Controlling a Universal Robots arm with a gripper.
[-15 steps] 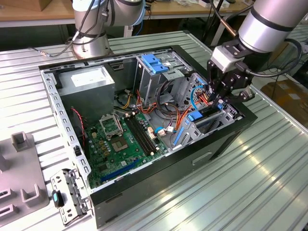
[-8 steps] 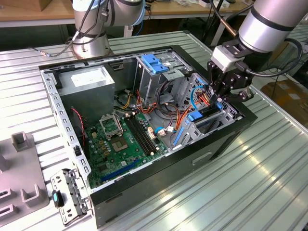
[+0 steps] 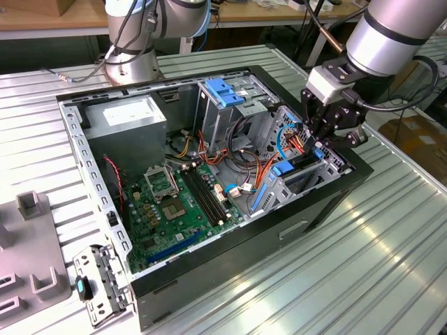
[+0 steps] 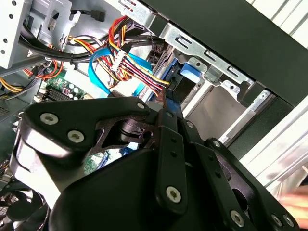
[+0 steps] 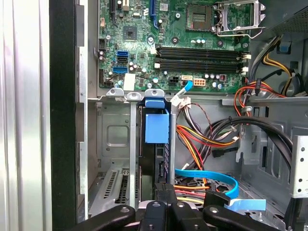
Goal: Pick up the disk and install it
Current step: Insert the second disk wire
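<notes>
Disk (image 5: 157, 127) stands on edge in the drive bay (image 5: 113, 144) at the case's front corner, and I have the gripper (image 5: 163, 185) shut near its end. I judge it stiff, fairly heavy and shock-sensitive; the blue rails seem safest to hold.

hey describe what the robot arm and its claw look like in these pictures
The arm is a thick silver-grey tube with a dark band around it. At its end sits a light grey block, then a black claw of flat black linkage bars fixed with silver screws. Black cables loop alongside the wrist.
</notes>
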